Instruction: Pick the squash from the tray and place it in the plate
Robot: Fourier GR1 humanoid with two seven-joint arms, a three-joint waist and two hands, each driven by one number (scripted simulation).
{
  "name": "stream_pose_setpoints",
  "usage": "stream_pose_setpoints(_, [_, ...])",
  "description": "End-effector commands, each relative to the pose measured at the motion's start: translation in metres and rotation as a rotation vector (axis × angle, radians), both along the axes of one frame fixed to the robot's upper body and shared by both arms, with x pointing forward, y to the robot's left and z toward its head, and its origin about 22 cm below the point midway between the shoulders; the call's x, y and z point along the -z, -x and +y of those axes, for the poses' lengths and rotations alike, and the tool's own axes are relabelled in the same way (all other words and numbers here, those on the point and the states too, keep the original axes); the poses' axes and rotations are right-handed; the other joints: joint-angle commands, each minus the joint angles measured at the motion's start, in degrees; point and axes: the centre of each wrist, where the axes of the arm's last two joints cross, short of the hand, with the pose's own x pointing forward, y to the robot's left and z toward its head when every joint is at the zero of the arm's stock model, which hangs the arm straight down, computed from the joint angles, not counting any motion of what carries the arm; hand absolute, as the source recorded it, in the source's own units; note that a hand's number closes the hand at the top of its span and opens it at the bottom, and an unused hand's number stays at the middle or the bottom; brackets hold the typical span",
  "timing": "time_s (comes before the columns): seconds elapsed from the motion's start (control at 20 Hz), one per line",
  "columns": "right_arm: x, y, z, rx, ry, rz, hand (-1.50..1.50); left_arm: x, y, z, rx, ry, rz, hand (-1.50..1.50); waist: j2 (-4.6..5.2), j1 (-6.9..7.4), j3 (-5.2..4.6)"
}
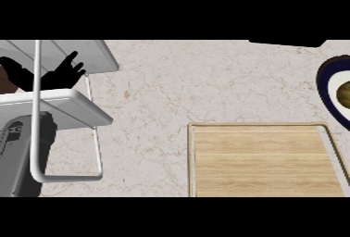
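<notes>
- Left hand (pixel 58 76): black, fingers spread and straight, holding nothing.
- Squash (pixel 344 95): far to the right of the hand, well apart from it, lying in the plate (pixel 322 79) and cut off by the view's edge.
- Tray (pixel 259 159): wooden, right of and below the hand, near the plate.
- Counter (pixel 205 83): pale marble, beneath all.
</notes>
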Motion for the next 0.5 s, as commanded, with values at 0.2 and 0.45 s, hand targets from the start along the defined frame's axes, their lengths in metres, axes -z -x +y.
stream_pose_setpoints(0.2, [0.025, -0.01, -0.013, -0.131, -0.018, 0.144, -1.5, 0.069, 0.024, -0.059, 0.112, 0.067, 0.164, 0.0, 0.29, 2.15, -0.31])
stream_pose_setpoints(0.45, [0.018, -0.029, -0.009, -0.232, -0.162, -0.011, -1.5, 0.074, 0.022, -0.065, 0.103, 0.074, 0.173, 0.0, -0.11, 0.87, -0.24])
